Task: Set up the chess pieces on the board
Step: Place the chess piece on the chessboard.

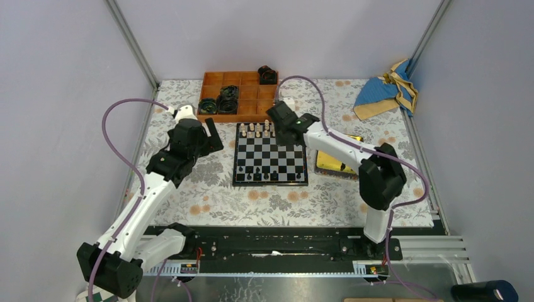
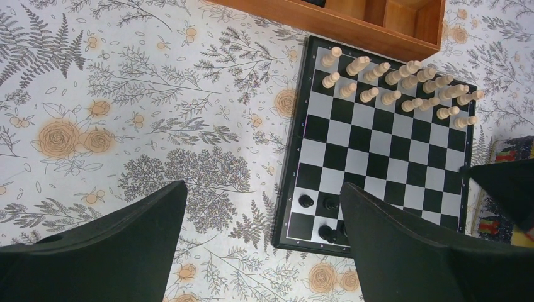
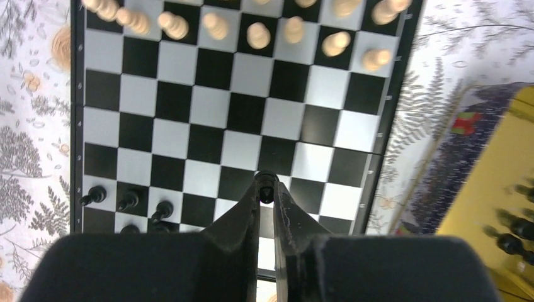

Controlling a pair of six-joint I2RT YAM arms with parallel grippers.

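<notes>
The left claw [image 2: 263, 189] hangs with its jaws spread as wide as they go and nothing between them, over the flowered surface [image 1: 208, 201] just beside the board's left edge, near its front corner. The board [image 1: 271, 157] lies flat at the middle of the surface, between the two arms. Several black chessmen [image 2: 306, 201] stand on its nearest two rows, gathered mostly toward the left corner (the right wrist view shows three of them in a line on the second row, with more half hidden behind the claw's body).

The right claw [image 3: 267, 182] is above the board, its jaws drawn almost together and pinching one small black chessman [image 3: 266, 194] at the very tips. The tips show against the near half of the board, right of centre, though which square lies under them I cannot tell. Just right of the board sits a yellow box [image 3: 497, 176] with more black chessmen in it, blurred.

Farther on, the cream chessmen [image 2: 390, 82] fill the board's two far rows; behind the board a wooden tray [image 1: 247, 94] of compartments holds black coiled rings [image 1: 227, 99]; at the far right corner lies a crumpled blue and tan cloth [image 1: 384, 91].
</notes>
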